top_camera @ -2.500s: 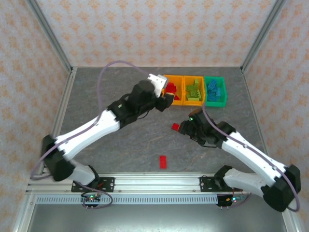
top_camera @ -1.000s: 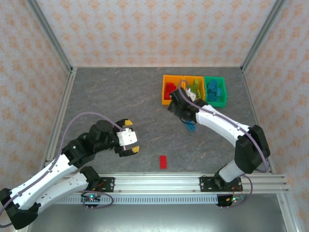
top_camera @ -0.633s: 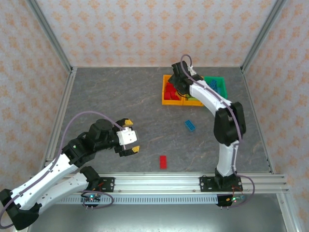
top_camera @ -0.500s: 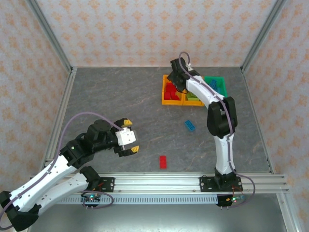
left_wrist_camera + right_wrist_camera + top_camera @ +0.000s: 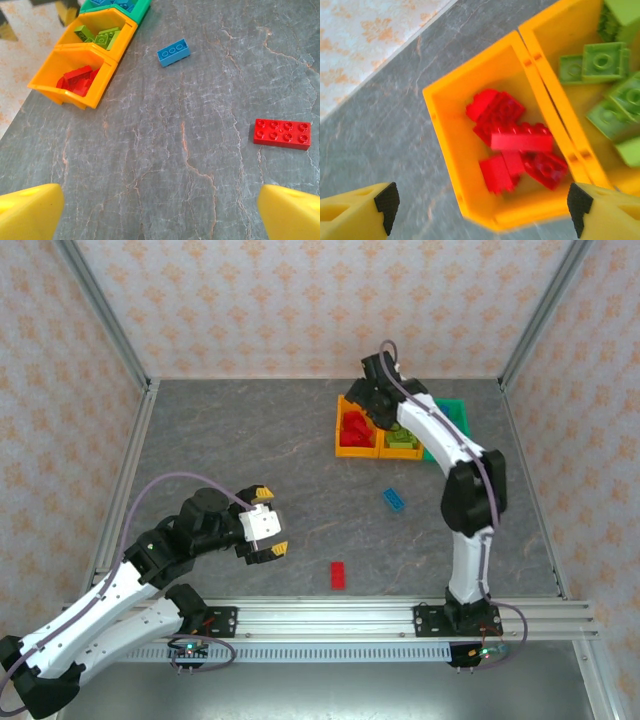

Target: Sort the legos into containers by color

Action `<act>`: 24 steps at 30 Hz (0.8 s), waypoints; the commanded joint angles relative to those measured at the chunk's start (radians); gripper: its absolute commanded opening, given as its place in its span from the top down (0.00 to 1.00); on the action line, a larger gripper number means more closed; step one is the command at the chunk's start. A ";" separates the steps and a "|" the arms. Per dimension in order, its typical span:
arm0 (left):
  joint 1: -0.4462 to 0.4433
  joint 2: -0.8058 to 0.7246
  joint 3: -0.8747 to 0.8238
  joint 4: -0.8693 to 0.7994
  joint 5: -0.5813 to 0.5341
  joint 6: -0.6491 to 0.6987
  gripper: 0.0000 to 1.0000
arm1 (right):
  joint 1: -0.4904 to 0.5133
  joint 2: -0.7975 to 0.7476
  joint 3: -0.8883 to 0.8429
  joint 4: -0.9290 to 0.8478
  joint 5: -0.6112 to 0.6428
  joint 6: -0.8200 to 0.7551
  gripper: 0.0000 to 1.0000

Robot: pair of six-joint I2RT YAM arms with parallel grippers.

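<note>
My right gripper point(image 5: 358, 408) hovers open over the left orange bin point(image 5: 343, 445), nothing between its fingers point(image 5: 360, 212). In the right wrist view that bin point(image 5: 445, 150) holds several red bricks point(image 5: 520, 142), one blurred. The middle orange bin point(image 5: 545, 45) beside it holds lime green bricks point(image 5: 600, 62). The green bin point(image 5: 455, 412) is partly behind the right arm. On the table lie a blue brick point(image 5: 394, 500) and a red brick point(image 5: 338, 575). My left gripper point(image 5: 268, 535) hangs open and empty above the table, left of the red brick point(image 5: 281, 134); the blue brick point(image 5: 173, 52) lies farther off.
The three bins stand in a row at the back right of the grey stone-patterned table point(image 5: 240, 460). A metal frame point(image 5: 120, 490) and patterned walls enclose the table. The right arm point(image 5: 470, 500) rises along the right side.
My right gripper swung from above the middle of the table across to the left orange bin and now stands open over it. The left arm withdrew from the bins to the near left.
</note>
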 commanded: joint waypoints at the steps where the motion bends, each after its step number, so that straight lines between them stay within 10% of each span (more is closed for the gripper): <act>1: 0.009 -0.008 -0.006 0.000 0.012 -0.009 0.00 | 0.062 -0.279 -0.204 0.026 -0.016 -0.129 0.11; 11: 0.012 0.014 -0.011 -0.004 -0.002 -0.005 0.00 | 0.468 -0.724 -0.813 -0.017 0.034 -0.010 0.13; 24: 0.012 0.046 -0.009 -0.015 0.003 -0.002 0.00 | 0.809 -0.352 -0.830 0.001 0.030 0.115 0.20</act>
